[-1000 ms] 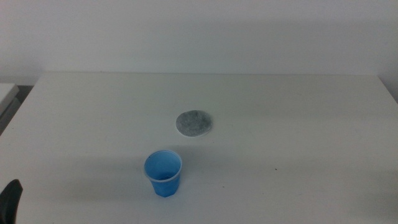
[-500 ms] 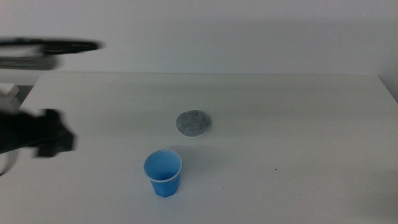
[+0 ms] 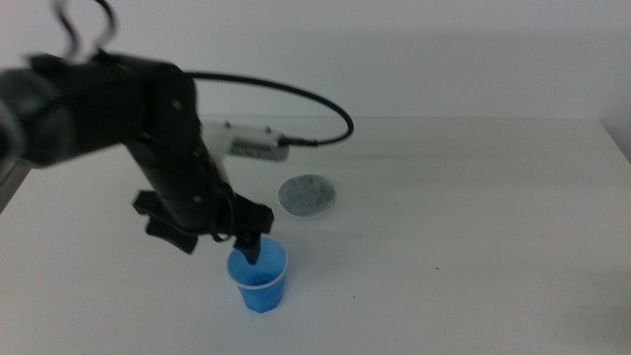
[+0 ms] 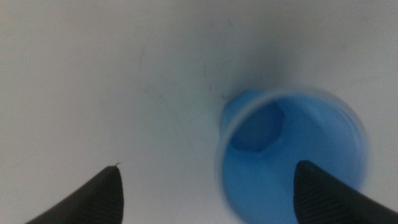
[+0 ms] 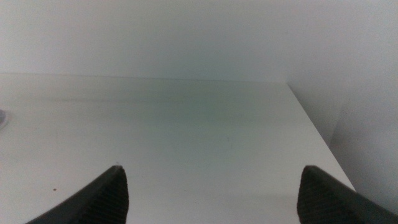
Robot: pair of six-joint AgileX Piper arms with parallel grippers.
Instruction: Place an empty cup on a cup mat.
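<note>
the cup [image 3: 259,277] stands upright on the white table [image 3: 473,217], near the front edge, mouth up and empty inside as seen in the left wrist view [image 4: 292,155]. the cup mat [image 3: 308,195] lies flat on the table behind the cup and a little to its right, near but apart from it, with nothing on it.

the left pincer [image 3: 248,244] hangs right over the cup's rim on its left side. its jaws are spread wide and hold nothing; in the wrist view the cup sits off toward one jaw, not centred between them. the right pincer [image 5: 211,186] waits out of the middle view, jaws wide apart and empty, looking over bare table.

judgement: the step in hand is the approach for the grasp; nothing of the placing is done yet. to do it well, the left pincer should straddle the cup wall, or centre the cup between its jaws, before descending, then close gently, as thin plastic is likely to deform or tip. a jaw landing on the rim could knock the cup over.
</note>
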